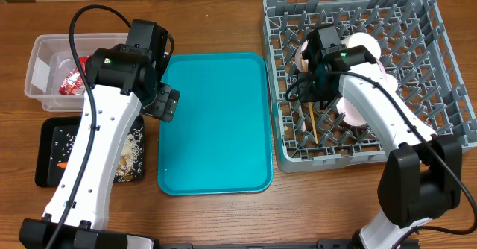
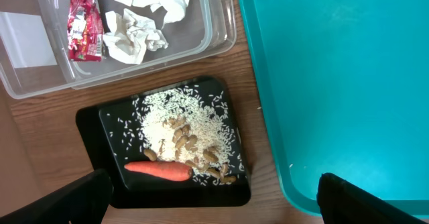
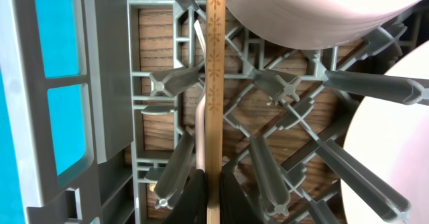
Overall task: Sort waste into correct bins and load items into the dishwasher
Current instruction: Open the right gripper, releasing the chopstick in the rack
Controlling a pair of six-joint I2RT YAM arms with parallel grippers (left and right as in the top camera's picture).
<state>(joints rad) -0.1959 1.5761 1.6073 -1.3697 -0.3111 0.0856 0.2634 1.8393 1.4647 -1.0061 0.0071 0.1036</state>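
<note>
My left gripper [image 2: 214, 200] is open and empty, above the gap between the black tray [image 2: 94, 127] and the teal tray; in the overhead view it [image 1: 162, 103] hangs there. The black tray holds rice [image 2: 167, 120], nuts and an orange carrot [image 2: 157, 171]. The clear tub [image 2: 214, 23] holds the red wrapper [image 2: 84, 26] and crumpled napkins [image 2: 144, 23]. My right gripper [image 3: 213, 197] is shut on the thin wooden stick [image 3: 214, 83], low among the pegs of the grey dish rack [image 1: 447, 70]. The stick [image 1: 313, 126] points toward the rack's front.
The teal serving tray [image 1: 212, 122] lies between the bins and the rack. White dishes stand in the rack: a bowl [image 3: 315, 16] and a plate [image 3: 395, 137] close to my right gripper. A pale thin piece [image 3: 200, 127] lies beside the stick.
</note>
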